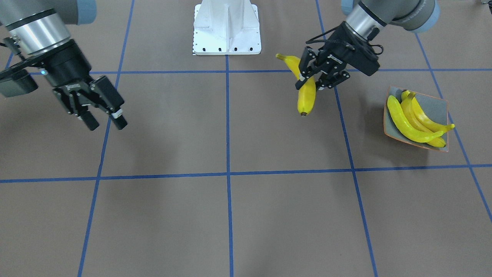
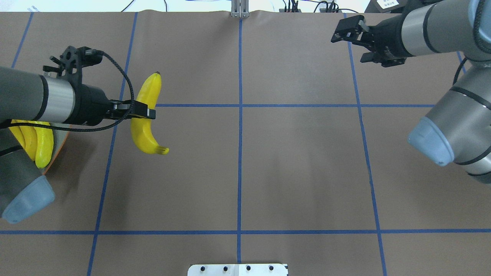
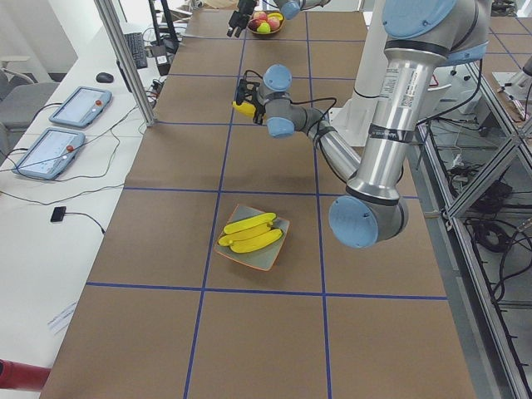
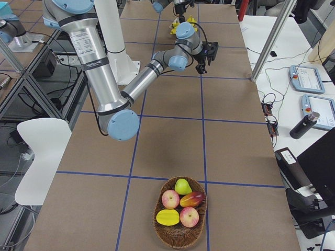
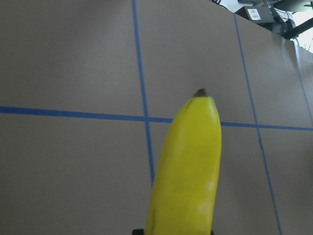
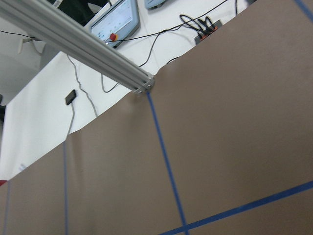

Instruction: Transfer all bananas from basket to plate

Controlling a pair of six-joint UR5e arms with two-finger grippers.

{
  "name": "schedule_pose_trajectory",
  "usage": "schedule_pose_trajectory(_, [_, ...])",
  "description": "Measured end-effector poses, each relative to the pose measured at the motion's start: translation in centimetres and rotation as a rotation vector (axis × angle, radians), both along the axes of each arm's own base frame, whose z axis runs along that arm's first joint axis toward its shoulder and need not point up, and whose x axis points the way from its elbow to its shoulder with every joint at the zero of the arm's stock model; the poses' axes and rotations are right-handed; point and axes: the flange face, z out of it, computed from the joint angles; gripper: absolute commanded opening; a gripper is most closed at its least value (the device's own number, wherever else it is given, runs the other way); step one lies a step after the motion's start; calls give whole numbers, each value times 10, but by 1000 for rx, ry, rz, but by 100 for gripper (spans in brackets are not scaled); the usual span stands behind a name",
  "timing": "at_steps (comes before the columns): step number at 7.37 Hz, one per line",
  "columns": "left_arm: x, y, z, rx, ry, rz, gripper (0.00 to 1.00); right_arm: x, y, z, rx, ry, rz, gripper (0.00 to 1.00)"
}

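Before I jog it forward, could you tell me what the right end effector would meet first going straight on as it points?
Most likely the bare brown paper-covered table: the open right end effector tilts down toward it, and its wrist view shows nothing in between.

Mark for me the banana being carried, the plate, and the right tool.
held banana (image 1: 306, 98), exterior front-facing view, on its lower yellow body.
plate (image 1: 437, 107), exterior front-facing view, on the bare grey inside beside the bananas.
right tool (image 1: 107, 125), exterior front-facing view, midway between its two fingertips.
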Motion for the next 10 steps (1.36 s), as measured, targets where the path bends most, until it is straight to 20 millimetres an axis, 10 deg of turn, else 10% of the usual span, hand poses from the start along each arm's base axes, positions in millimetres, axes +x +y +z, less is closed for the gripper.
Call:
schedule_pose_trajectory(6, [-122, -4, 161, 407, -430, 148, 0, 237, 3, 270, 139, 381, -318, 100])
schedule_pose_trajectory(10, [-171, -22, 243, 645, -652, 310, 0, 303, 13, 354, 223, 421, -434, 100])
